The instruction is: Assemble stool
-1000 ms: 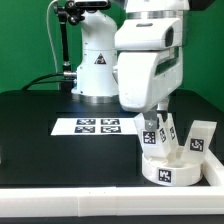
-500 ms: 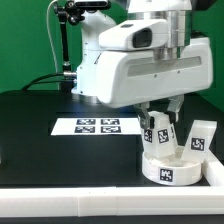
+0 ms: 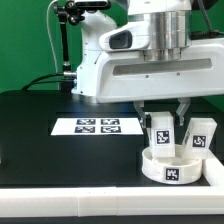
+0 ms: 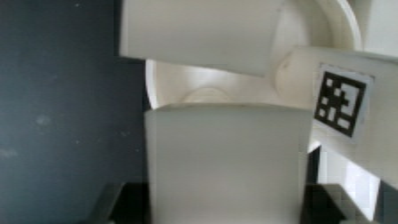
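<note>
The seat disc (image 3: 172, 167) is seen at the table's (image 3: 40, 140) near edge in the exterior view, close against the white edge rail (image 3: 100, 204); open black surface lies to that view's left. One disc and at least three leg blocks are counted: one (image 3: 160, 131) is clamped between the gripper (image 3: 161, 112) fingers above the disc, another (image 3: 201, 137) leans just beside it. All parts are smooth white plastic with tags. One marker board (image 3: 96, 126) lies flat.

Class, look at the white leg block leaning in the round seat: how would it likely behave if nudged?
The leg block leans at a tilt and looks taller than wide, so it may tip. Its chunky moulded plastic looks stiff. It probably won't slide freely, as it sits in the seat disc.
</note>
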`<state>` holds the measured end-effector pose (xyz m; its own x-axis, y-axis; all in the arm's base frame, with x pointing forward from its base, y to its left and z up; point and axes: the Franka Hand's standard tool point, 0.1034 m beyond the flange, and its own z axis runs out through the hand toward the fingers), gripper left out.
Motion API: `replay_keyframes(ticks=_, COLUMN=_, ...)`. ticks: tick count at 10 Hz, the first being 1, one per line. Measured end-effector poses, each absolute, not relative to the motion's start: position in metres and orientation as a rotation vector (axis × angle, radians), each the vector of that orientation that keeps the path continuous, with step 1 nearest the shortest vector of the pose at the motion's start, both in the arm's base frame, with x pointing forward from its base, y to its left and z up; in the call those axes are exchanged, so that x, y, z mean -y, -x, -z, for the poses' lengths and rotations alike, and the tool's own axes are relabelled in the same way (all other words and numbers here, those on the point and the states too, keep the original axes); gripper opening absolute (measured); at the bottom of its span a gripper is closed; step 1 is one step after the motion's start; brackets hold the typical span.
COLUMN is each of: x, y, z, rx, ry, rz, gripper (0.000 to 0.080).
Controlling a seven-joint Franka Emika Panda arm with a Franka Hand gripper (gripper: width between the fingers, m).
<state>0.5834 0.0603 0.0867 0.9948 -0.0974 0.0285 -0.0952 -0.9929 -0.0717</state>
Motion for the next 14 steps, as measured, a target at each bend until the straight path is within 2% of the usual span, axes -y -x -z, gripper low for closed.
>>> replay_keyframes(ticks=7, x=-0.065, y=-0.583, z=-0.087, rx=-0.826, ry=2.920, rz=0.011, gripper=0.0340)
replay_keyframes(ticks=14, x=-0.086, y=-0.580, z=-0.082, rx=-1.878, ry=2.255, rz=-0.065, gripper=0.0340)
